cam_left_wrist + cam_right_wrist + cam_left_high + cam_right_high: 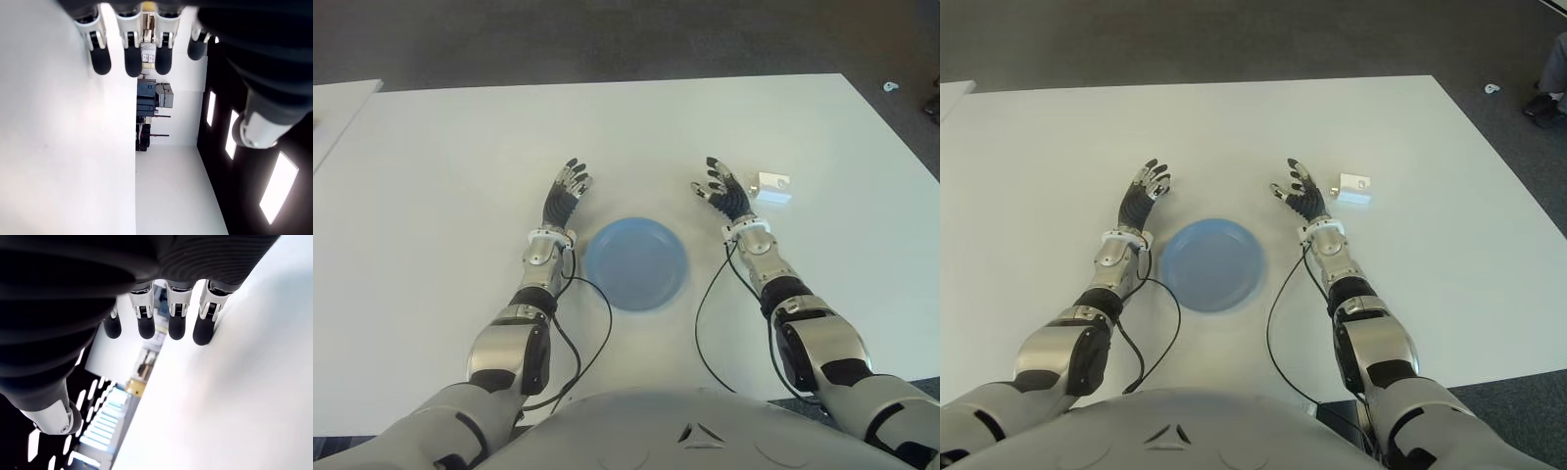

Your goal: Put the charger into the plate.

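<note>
Reaching forward over the white desk (440,176) with fingers spread and nothing held: right hand (722,194), just left of the white charger (771,186) and apart from it; left hand (568,193) likewise open, beyond the left rim of the blue plate (635,262). Plate empty, between both forearms. Bare desk all round, far edge well beyond the charger
</note>
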You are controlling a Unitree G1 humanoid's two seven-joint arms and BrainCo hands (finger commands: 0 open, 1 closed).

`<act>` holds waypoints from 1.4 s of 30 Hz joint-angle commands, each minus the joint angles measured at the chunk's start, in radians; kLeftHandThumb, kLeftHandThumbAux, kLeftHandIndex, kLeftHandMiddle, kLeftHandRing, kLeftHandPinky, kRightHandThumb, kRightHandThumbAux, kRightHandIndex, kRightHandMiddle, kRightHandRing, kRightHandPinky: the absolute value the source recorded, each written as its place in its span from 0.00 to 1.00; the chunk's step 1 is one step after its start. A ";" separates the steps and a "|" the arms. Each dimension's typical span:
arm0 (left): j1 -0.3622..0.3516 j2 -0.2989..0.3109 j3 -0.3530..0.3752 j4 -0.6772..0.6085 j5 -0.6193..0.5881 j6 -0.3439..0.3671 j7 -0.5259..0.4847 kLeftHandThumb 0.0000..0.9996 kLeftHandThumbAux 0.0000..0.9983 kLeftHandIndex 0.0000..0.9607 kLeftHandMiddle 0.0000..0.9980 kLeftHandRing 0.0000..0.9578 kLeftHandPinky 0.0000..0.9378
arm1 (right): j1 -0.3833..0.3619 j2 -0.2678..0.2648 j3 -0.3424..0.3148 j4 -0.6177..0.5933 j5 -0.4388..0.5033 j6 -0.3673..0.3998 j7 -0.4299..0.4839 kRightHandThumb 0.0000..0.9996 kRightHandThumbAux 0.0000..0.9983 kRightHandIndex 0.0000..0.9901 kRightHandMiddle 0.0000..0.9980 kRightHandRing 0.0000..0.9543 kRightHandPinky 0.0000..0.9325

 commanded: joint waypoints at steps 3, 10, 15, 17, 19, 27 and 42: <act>0.020 0.009 -0.014 0.024 0.024 0.030 0.018 0.00 0.58 0.05 0.13 0.14 0.17 | 0.129 -0.058 -0.022 -0.390 0.042 0.407 0.148 0.26 0.65 0.02 0.12 0.16 0.25; 0.016 0.012 -0.012 0.029 0.017 0.040 0.003 0.00 0.57 0.05 0.12 0.14 0.17 | 0.232 -0.057 -0.060 -0.694 0.082 0.513 0.167 0.42 0.68 0.06 0.21 0.26 0.36; 0.015 0.012 -0.009 0.030 0.012 0.039 -0.005 0.00 0.58 0.05 0.12 0.13 0.17 | 0.303 -0.021 -0.096 -0.808 0.088 0.395 0.106 0.52 0.68 0.08 0.26 0.31 0.38; 0.015 0.013 -0.009 0.031 0.013 0.036 -0.004 0.00 0.58 0.05 0.12 0.13 0.17 | 0.332 -0.006 -0.114 -0.834 0.067 0.286 0.050 0.56 0.66 0.10 0.27 0.32 0.38; 0.014 0.013 -0.009 0.033 0.013 0.034 -0.003 0.00 0.58 0.05 0.12 0.13 0.17 | 0.342 0.001 -0.126 -0.827 0.045 0.202 0.005 0.58 0.65 0.11 0.27 0.32 0.36; 0.014 0.014 -0.008 0.035 0.017 0.024 0.000 0.00 0.60 0.06 0.13 0.14 0.18 | 0.330 -0.017 -0.181 -0.739 0.009 -0.028 -0.090 0.60 0.63 0.12 0.26 0.30 0.35; 0.016 0.017 -0.007 0.038 0.018 0.012 -0.005 0.00 0.60 0.07 0.13 0.14 0.18 | 0.232 -0.073 -0.281 -0.447 0.013 -0.298 -0.180 0.69 0.65 0.12 0.26 0.30 0.36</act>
